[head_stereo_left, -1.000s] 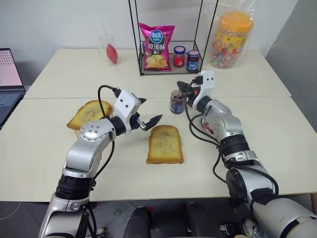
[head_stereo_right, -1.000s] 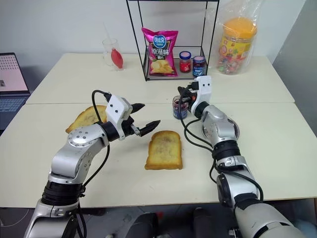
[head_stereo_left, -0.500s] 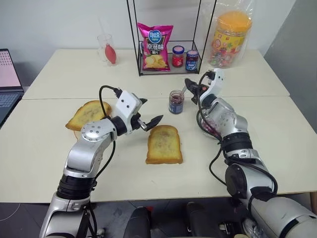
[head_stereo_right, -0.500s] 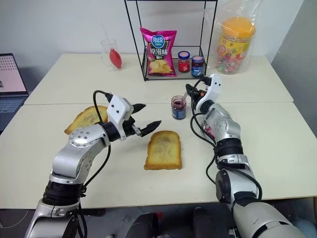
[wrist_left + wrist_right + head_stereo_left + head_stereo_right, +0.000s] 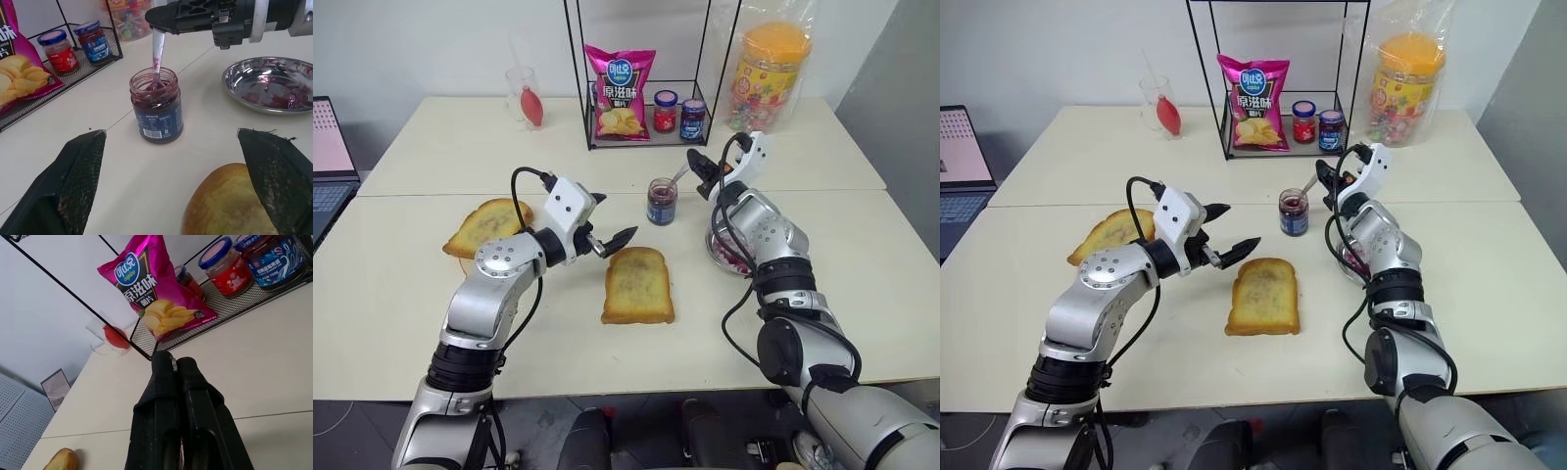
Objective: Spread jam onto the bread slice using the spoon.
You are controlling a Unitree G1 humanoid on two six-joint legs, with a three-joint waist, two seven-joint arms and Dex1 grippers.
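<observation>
While the right hand (image 5: 155, 22) grips the spoon (image 5: 156, 58) with its bowl down in the open jar (image 5: 661, 201) near mid-tabletop, scooping looks underway; next, lift and carry jam (image 5: 155, 93) to the bread (image 5: 638, 285) nearer the front edge. Left hand (image 5: 607, 224) hovers, fingers spread. Beside the jar, a jam-smeared dish (image 5: 274, 83).

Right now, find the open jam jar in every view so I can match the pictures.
Left eye view: jam jar stands mid-table, just in front of the wire rack.
Right eye view: same spot, jar beyond the bread slice.
Left wrist view: jar at centre, spoon dipped in, held by the right gripper.
Right wrist view: I cannot make it out.
Shared landmark: the pink chip bag.
</observation>
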